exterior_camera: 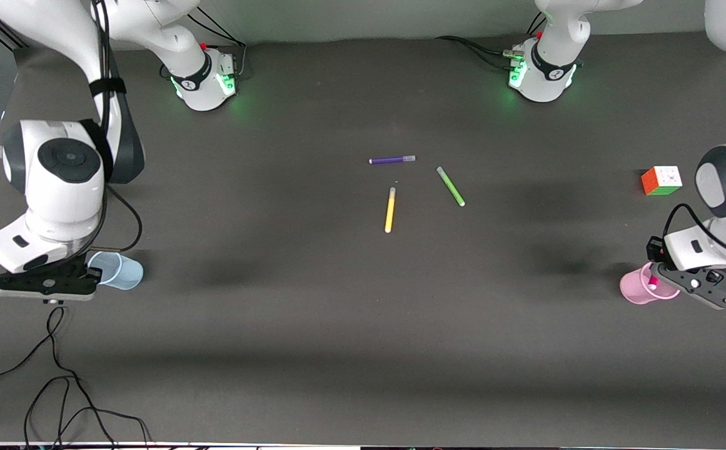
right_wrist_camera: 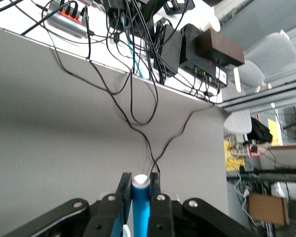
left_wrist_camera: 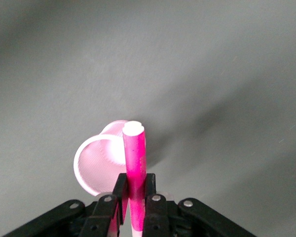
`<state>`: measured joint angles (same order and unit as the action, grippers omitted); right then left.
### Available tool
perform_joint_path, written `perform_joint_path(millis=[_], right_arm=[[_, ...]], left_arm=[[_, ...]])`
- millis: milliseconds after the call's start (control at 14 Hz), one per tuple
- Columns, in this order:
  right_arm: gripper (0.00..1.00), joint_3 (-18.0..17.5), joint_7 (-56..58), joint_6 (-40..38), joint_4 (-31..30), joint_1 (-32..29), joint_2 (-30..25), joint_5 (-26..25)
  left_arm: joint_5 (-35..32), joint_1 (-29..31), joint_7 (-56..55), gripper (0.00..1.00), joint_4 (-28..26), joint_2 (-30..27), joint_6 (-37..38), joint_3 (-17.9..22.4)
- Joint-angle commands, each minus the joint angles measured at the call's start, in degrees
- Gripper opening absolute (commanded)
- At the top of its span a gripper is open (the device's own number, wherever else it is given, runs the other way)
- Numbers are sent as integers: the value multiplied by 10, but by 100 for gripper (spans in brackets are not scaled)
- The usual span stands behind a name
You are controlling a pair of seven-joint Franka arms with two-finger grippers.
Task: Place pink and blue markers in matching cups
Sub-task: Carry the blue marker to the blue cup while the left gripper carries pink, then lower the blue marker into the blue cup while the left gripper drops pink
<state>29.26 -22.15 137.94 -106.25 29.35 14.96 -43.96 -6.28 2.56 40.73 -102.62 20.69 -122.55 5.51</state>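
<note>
My left gripper [exterior_camera: 655, 277] is shut on the pink marker [exterior_camera: 653, 282] and holds it at the mouth of the pink cup [exterior_camera: 638, 289], at the left arm's end of the table. In the left wrist view the fingers [left_wrist_camera: 153, 190] clamp the pink marker [left_wrist_camera: 134, 158], whose white end points at the pink cup [left_wrist_camera: 96, 165]. My right gripper [exterior_camera: 92, 273] is over the pale blue cup [exterior_camera: 122, 270] at the right arm's end. In the right wrist view it [right_wrist_camera: 140, 195] is shut on the blue marker [right_wrist_camera: 140, 210]; the cup is hidden there.
A purple pen [exterior_camera: 392, 160], a green pen [exterior_camera: 450, 185] and a yellow pen [exterior_camera: 390, 210] lie at the table's middle. A colour cube [exterior_camera: 661, 180] stands farther from the front camera than the pink cup. Black cables [exterior_camera: 56, 375] trail near the front edge.
</note>
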Motion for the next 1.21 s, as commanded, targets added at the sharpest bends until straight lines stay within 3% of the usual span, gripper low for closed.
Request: perform_joint_path(millis=[0,214,357,500,643,786,929,1143], right_arm=[[0,32,-3,70,-16,4,20,-15],[0,32,-57,63,-11,12,47,-24],[0,29,-103,52,-2,12,65,-65],[0,27,-108,42,-2,14,67,-68],[0,27,-124,37,0,15,63,-68],[0,26,-189,6,3,33,68,-80],[0,25,-294,-22,1,45,80,-164],[0,24,-393,-23,-11,45,85,-248]], left_arm=[[-68,2,9,0,15,7,13,-2],[-179,-1,12,0,32,24,13,-2],[-235,-1,50,0,60,59,9,-2],[-271,-1,86,0,80,89,2,-2],[-359,-14,86,0,75,97,12,-4],[-377,-26,87,0,71,109,11,-2],[-427,-37,81,0,73,123,13,-3],[-430,-44,70,0,70,134,42,-4]])
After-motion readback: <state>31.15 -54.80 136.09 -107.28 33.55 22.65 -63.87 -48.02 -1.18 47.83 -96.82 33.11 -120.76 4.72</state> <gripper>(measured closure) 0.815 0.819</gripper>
